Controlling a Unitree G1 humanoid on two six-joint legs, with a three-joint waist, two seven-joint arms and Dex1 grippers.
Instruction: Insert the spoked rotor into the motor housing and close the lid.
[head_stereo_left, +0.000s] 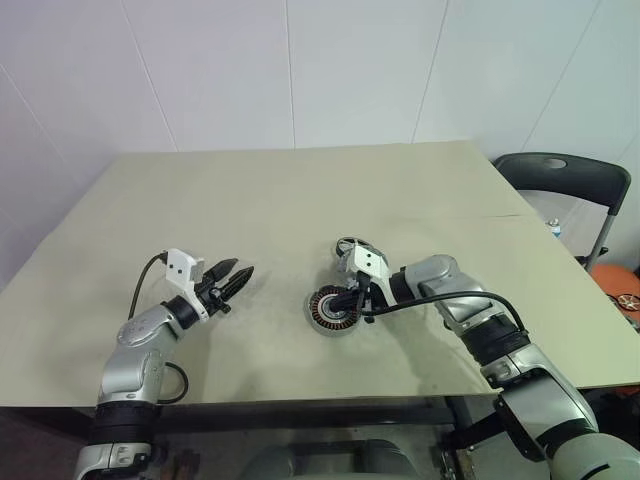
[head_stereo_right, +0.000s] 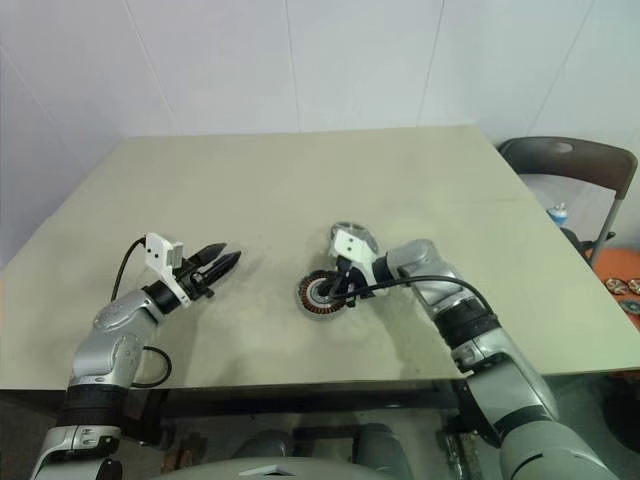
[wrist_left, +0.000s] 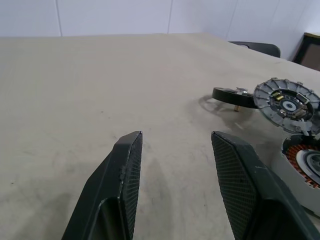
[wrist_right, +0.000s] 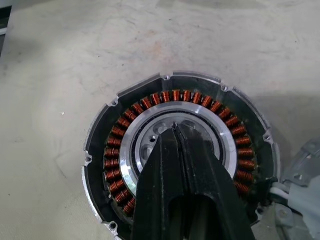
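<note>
So, the motor housing (head_stereo_left: 332, 311) sits on the beige table (head_stereo_left: 300, 190), a little right of centre in the lower half of the head view, copper windings facing up. The right gripper (wrist_right: 175, 127) is pressed shut, fingers together with nothing between them, tips over the pale centre of the housing (right wrist view shows this clearly; whether the tips touch the metal I cannot tell). The head view also gives the black fingers reaching over the housing, with the wrist and white camera block crowding its right side.

The left gripper (head_stereo_left: 235, 272) hangs at lower left of the head view, well apart from the housing, fingers (wrist_left: 127, 165) parted about halfway and holding nothing, bare table between them. The left wrist view adds what the head view mostly hides: the lid, silver with electronics in its middle, at right of that frame just behind the housing, and the dark-rimmed spoked rotor (wrist_left: 231, 94) lying beside it on the table. A black chair (head_stereo_left: 565, 180) stands past the table's right edge.
</note>
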